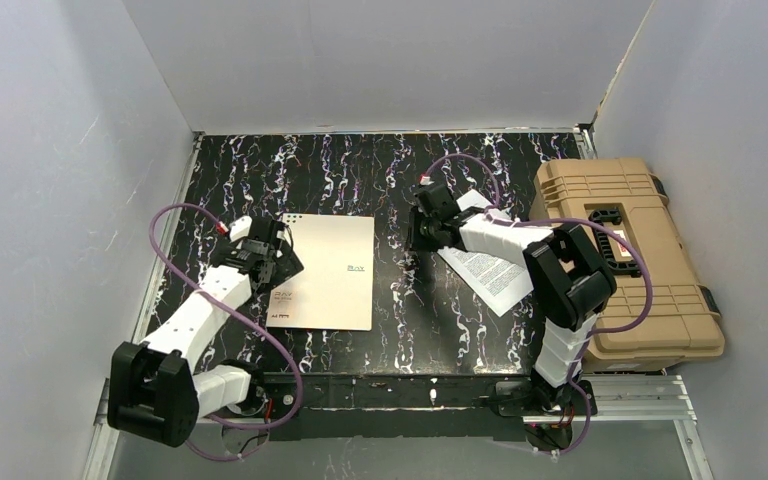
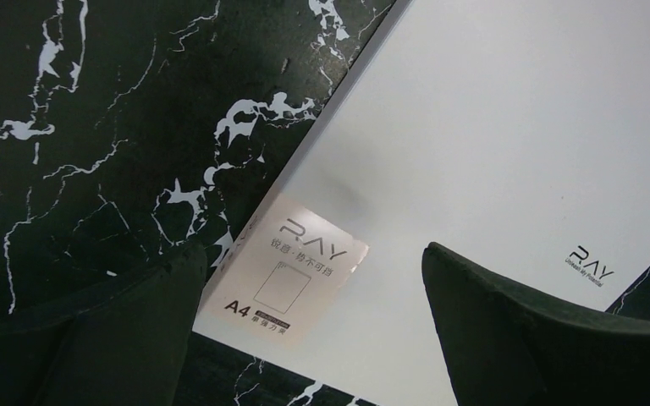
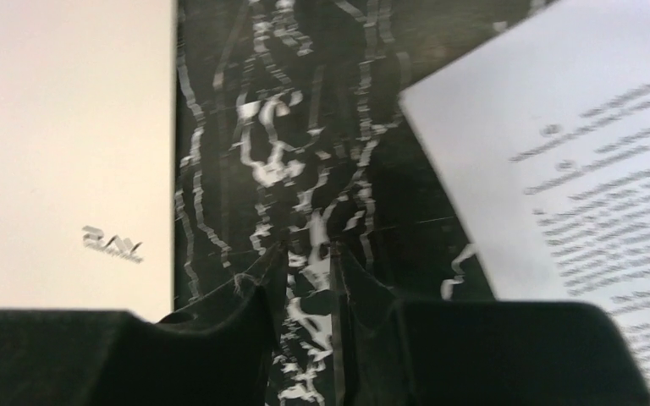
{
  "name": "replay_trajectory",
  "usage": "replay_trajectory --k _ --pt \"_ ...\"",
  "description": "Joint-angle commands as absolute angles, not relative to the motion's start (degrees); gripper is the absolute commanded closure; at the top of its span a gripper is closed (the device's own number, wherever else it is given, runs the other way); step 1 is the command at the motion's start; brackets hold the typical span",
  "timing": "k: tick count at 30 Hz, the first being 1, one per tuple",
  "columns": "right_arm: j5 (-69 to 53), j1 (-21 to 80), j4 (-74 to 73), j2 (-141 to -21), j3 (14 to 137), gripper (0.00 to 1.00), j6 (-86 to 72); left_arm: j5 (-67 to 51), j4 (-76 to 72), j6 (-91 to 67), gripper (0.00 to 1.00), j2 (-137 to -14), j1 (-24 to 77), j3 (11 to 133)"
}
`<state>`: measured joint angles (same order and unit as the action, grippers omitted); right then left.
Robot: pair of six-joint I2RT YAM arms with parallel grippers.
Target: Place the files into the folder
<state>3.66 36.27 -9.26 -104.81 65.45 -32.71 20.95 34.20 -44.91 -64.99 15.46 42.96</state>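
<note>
The folder (image 1: 328,270) lies closed and flat on the table, off-white cover up, left of centre. It also shows in the left wrist view (image 2: 491,127) with an A4 label (image 2: 292,271) at its corner. My left gripper (image 1: 282,262) is open and empty, low over the folder's left edge; in its wrist view (image 2: 313,321) one finger is over the table, the other over the cover. The files (image 1: 490,268), white printed sheets, lie right of centre, partly under my right arm. My right gripper (image 1: 413,258) hangs between folder and files, jaws nearly closed on nothing (image 3: 309,254). The files (image 3: 575,169) and the folder (image 3: 59,144) flank it.
A bulky tan plastic case (image 1: 625,250) with a black handle stands along the right side, near the sheets' far edge. The black marbled table (image 1: 360,170) is walled in by white panels on the left, back and right.
</note>
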Motion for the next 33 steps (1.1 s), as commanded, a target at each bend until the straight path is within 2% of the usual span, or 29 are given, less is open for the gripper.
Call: replay_trajectory --k 1,7,16,33 --pt "-3.1 39.1 -5.6 -102.2 66.0 0.64 -33.3 21.0 29.8 -46.9 0.02 -67.7 15.2 41.4" --pt "-6.5 41.1 -2.4 -103.3 63.8 0.5 -35.6 19.3 28.3 -46.9 0.02 -72.7 15.2 41.5" --pt "-10.2 42.4 3.2 -104.2 58.6 0.42 -39.4 13.2 24.5 -44.0 0.02 -77.7 15.3 41.3" --pt "-10.5 42.5 4.4 -98.5 48.9 0.41 -40.4 1.3 14.6 -39.4 0.09 -83.7 21.2 39.1"
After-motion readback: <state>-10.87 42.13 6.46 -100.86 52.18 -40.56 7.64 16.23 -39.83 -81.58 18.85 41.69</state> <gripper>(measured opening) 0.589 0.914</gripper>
